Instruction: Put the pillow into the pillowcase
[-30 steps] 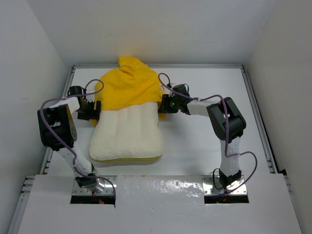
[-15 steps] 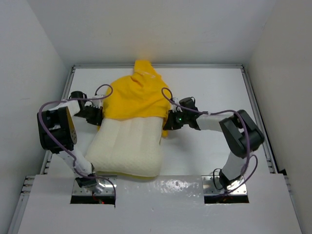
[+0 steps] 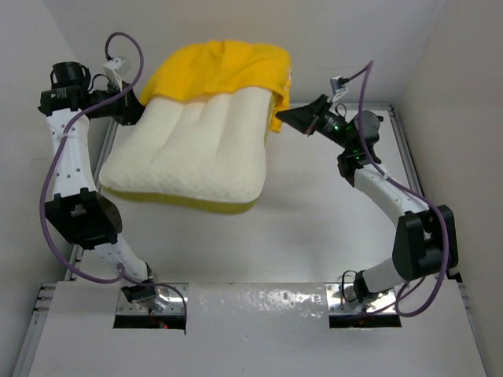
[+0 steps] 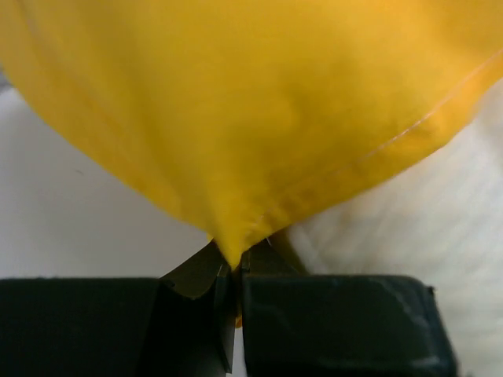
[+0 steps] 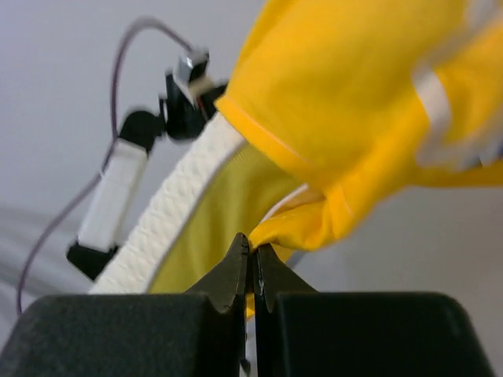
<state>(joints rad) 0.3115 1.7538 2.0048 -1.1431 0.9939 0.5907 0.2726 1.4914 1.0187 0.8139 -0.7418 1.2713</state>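
Both arms have swung up, so the pillowcase (image 3: 224, 67) and pillow (image 3: 189, 153) now hang clear of the table (image 3: 314, 228) instead of lying flat on it. The left gripper (image 4: 233, 275) jaws are pinched tight on the case hem, and the right gripper (image 5: 251, 263) is pinched on the opposite edge. Only the pillow's top end is inside. The lift is probably meant to shake it in deeper.

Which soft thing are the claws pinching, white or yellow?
The yellow pillowcase: left claw and right claw pinch its edge; the white pillow merely pokes out.
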